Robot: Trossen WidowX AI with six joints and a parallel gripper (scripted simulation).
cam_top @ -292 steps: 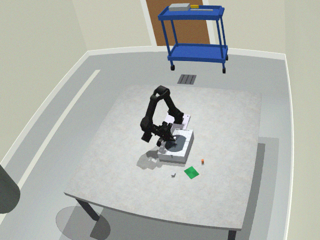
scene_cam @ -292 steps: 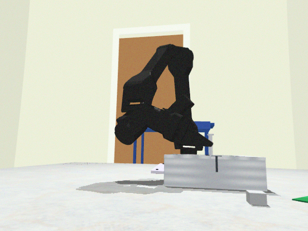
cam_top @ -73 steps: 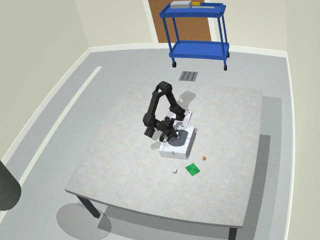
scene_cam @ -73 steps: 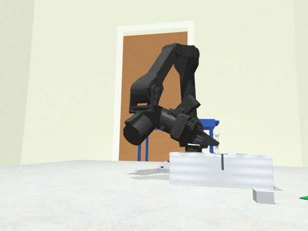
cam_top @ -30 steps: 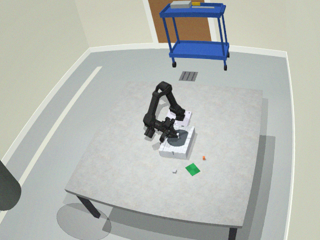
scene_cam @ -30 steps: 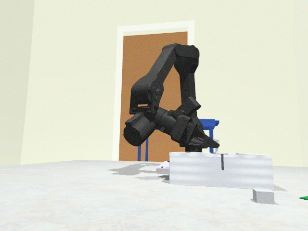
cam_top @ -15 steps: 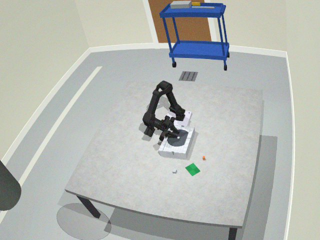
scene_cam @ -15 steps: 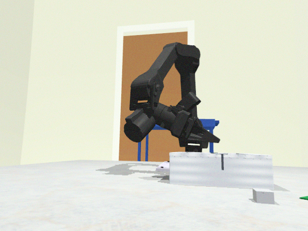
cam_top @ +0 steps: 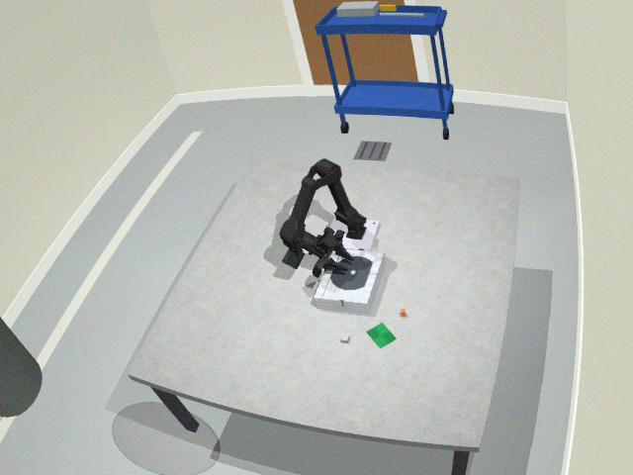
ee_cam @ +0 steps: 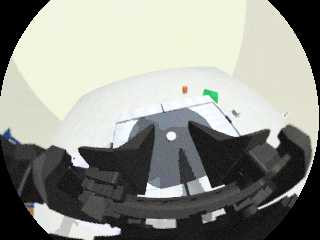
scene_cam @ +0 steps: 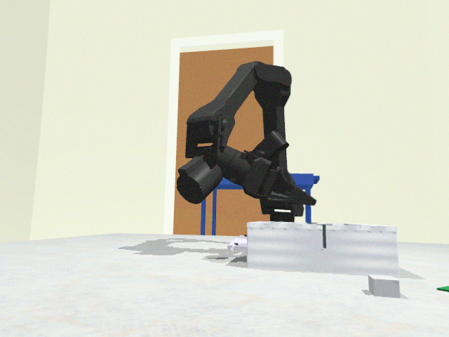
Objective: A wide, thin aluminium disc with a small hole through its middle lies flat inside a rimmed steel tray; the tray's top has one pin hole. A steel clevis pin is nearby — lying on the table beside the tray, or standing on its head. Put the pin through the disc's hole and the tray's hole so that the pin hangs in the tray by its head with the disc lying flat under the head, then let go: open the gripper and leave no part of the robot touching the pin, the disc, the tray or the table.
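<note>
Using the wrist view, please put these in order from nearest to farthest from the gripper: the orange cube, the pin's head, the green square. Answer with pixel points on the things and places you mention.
1. Pin head (cam_top: 352, 272) (ee_cam: 171, 135), ahead, at the disc's middle.
2. Green square (cam_top: 381, 334) (ee_cam: 211, 95) and orange cube (cam_top: 403, 312) (ee_cam: 185, 89), both beyond the tray: too close to call.

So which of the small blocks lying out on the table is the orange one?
The orange block, beyond the green square from the grey block; only its colour is orange.

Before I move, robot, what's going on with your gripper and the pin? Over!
Gripper open, above disc. Pin's head at disc's middle. Nothing seen blocking the gripper's way up.
</note>
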